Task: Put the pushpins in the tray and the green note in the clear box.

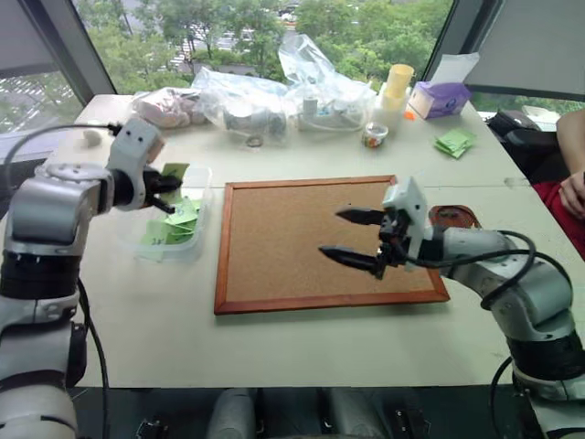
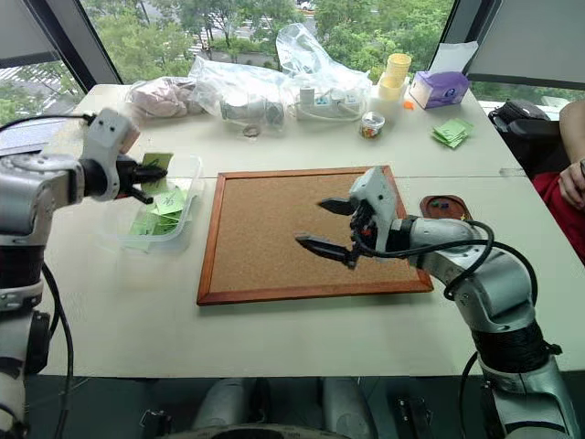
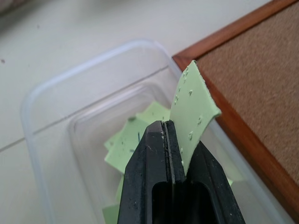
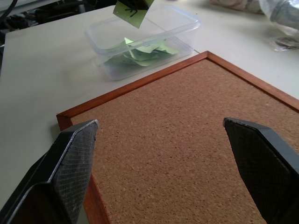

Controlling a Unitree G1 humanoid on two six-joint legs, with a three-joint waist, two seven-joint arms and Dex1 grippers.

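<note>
My left gripper (image 1: 171, 190) is shut on the green note (image 3: 191, 112) and holds it just above the clear box (image 1: 203, 218), left of the corkboard. The note stands up from the fingertips (image 3: 164, 128) and also hangs over the box (image 4: 187, 22) in the right wrist view. Several green paper pieces lie inside the box. My right gripper (image 1: 331, 233) hovers open over the corkboard's right half, its fingers (image 4: 77, 149) wide apart with nothing between them. The dark reddish tray (image 2: 445, 207) sits just right of the corkboard. A few tiny specks in it may be pushpins (image 2: 440, 205), too small to tell.
The wood-framed corkboard (image 1: 283, 247) lies in the table's middle. Wrinkly clear bags (image 1: 247, 96), yellow cups (image 1: 398, 84), a purple tissue box (image 1: 439, 98) and a stack of green notes (image 1: 454, 142) line the back. A person's hand (image 1: 574, 187) rests at the right edge.
</note>
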